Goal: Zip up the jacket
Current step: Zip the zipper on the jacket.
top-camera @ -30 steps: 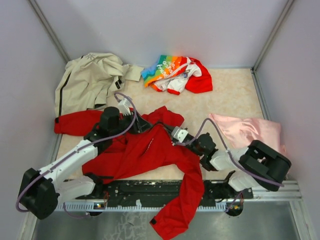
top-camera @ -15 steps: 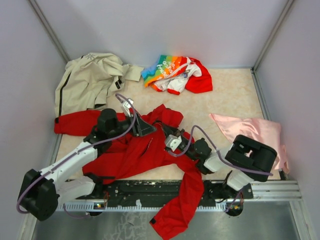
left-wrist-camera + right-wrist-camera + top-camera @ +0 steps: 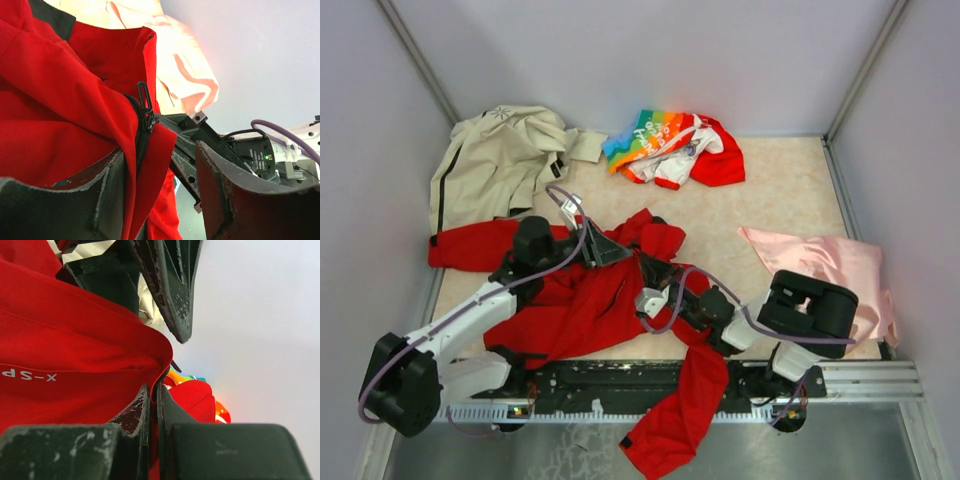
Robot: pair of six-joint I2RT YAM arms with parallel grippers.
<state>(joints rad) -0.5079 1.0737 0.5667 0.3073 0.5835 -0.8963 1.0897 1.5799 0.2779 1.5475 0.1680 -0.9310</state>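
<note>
Jacket (image 3: 582, 312) crumpled centre-left of top view, zip (image 3: 141, 135) not yet closed. Right gripper (image 3: 153, 390) pinched on its front edge. Left gripper (image 3: 157, 160) jaws apart around the zip pull (image 3: 144, 95). Step: taking the pull. Next: close squarely, draw along the zip.

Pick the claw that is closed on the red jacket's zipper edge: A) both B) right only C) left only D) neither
B: in the right wrist view the right claw is shut, pinching the jacket at its zipper edge, while the left claw stands open, its fingers apart on either side of the zipper.
</note>
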